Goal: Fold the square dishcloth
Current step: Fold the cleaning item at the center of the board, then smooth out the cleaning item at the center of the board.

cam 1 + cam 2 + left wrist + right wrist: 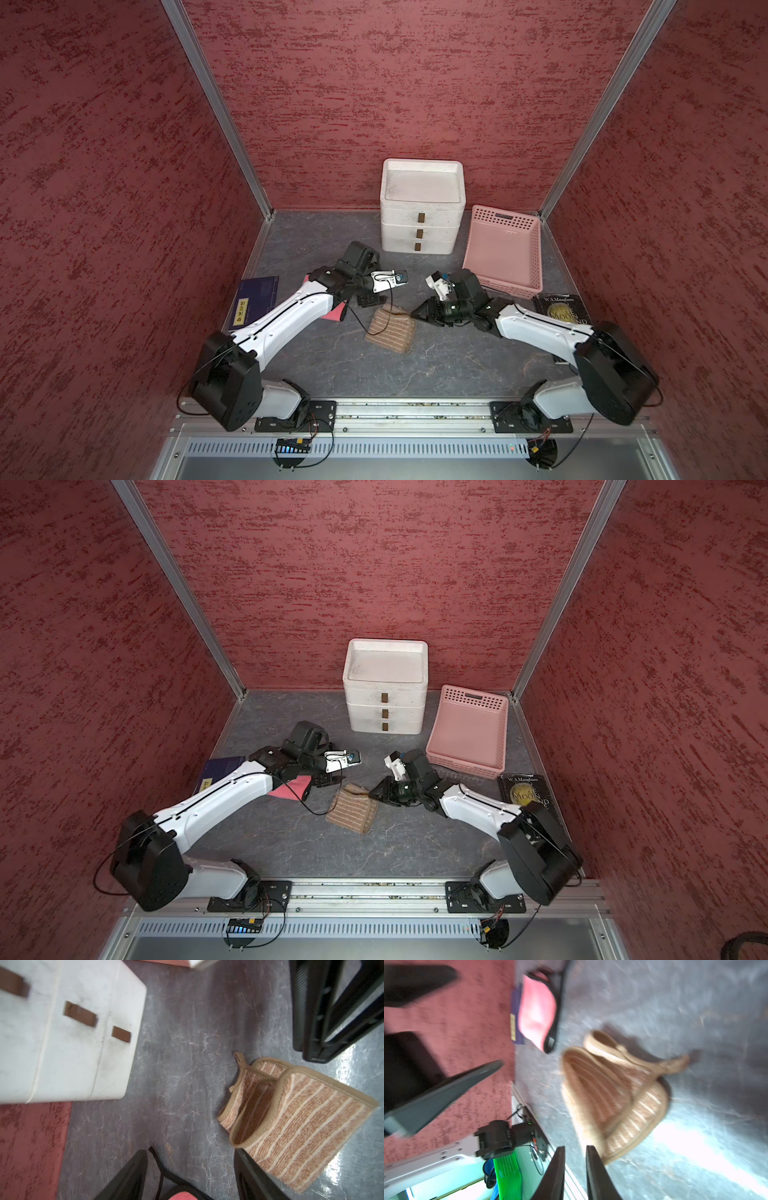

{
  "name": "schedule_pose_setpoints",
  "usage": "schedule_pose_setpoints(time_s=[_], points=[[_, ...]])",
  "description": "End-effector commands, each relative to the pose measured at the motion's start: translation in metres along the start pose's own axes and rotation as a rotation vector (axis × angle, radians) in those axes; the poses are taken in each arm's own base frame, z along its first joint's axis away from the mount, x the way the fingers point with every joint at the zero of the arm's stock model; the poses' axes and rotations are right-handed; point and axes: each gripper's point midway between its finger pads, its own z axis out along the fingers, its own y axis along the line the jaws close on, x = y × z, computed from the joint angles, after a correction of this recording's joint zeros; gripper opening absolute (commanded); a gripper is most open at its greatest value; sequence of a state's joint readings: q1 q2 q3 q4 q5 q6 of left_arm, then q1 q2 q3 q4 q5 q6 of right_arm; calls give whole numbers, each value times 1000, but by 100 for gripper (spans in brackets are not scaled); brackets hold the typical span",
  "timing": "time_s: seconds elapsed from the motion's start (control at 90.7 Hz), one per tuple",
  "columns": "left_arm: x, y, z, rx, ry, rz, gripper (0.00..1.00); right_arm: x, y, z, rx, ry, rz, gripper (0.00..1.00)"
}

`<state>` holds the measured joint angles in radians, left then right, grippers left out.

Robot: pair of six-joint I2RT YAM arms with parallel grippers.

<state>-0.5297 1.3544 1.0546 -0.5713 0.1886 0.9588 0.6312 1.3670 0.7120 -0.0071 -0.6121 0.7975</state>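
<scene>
The square dishcloth (391, 330) (352, 808), tan with pale stripes, lies folded over in the middle of the grey table. Its layers gape loosely at one end, and a small hang loop (239, 1058) sticks out there. My left gripper (368, 300) (191, 1159) hangs just beyond the cloth's far left corner. It is open, with the black-edged pink cloth on the table showing between its fingers. My right gripper (417, 312) (575, 1153) points at the cloth's far right corner. Its jaws stand a narrow gap apart with nothing in them. The cloth (612, 1095) lies free of both.
A white three-drawer unit (422, 208) stands at the back, with a pink basket (505, 253) to its right. A blue book (255, 301) and a pink cloth (337, 312) lie under the left arm. A dark book (561, 309) lies by the right arm.
</scene>
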Motion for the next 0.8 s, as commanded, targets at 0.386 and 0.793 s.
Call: schedule_pose_setpoints(time_s=[0.386, 0.793], points=[[55, -57, 74, 250, 213, -285, 48, 55, 9, 63, 8, 110, -33, 13], [94, -56, 127, 184, 444, -273, 42, 75, -88, 106, 185, 141, 107, 7]])
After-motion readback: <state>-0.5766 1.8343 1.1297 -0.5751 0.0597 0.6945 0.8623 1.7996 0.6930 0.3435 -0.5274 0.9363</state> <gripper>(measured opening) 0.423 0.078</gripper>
